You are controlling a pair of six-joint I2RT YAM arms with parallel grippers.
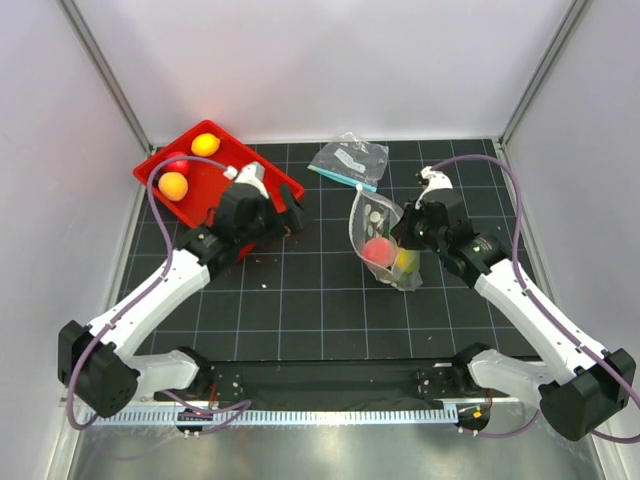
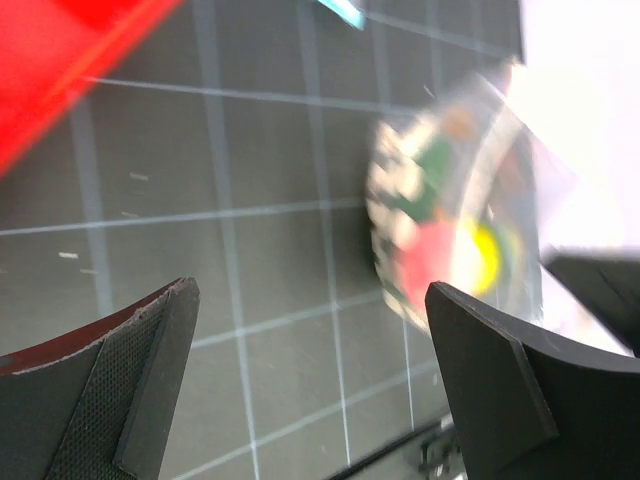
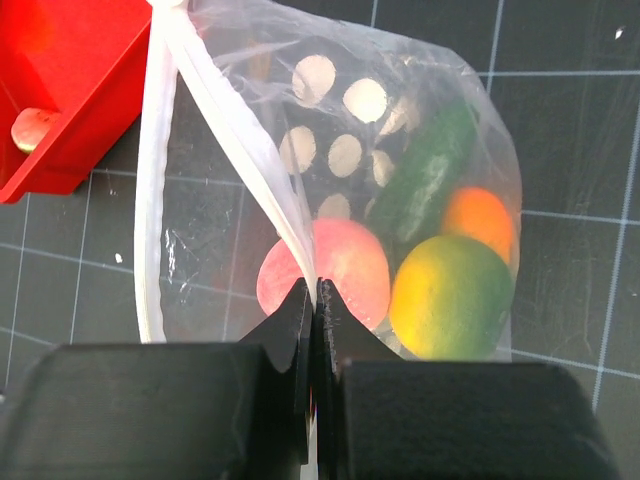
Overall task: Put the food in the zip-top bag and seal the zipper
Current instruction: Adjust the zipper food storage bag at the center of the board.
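Observation:
The dotted zip-top bag [image 1: 378, 232] stands open on the black grid mat. It holds a pink peach [image 3: 345, 262], a yellow-green fruit [image 3: 450, 295], an orange piece [image 3: 480, 220] and a dark green piece [image 3: 425, 180]. My right gripper [image 3: 316, 290] is shut on one side of the pale zipper strip [image 3: 225, 130] and holds the bag's mouth up; it also shows in the top view [image 1: 405, 228]. My left gripper [image 2: 310, 300] is open and empty, high over the mat between the tray and the bag [image 2: 450, 230]. In the top view it [image 1: 292, 215] sits by the tray's near right edge.
A red tray [image 1: 215, 178] at the back left holds a yellow fruit, an orange fruit [image 1: 205, 144] [image 1: 173, 185] and a pinkish piece partly hidden by a cable. A smaller clear pouch with a teal strip [image 1: 348, 160] lies behind the bag. White walls enclose the mat.

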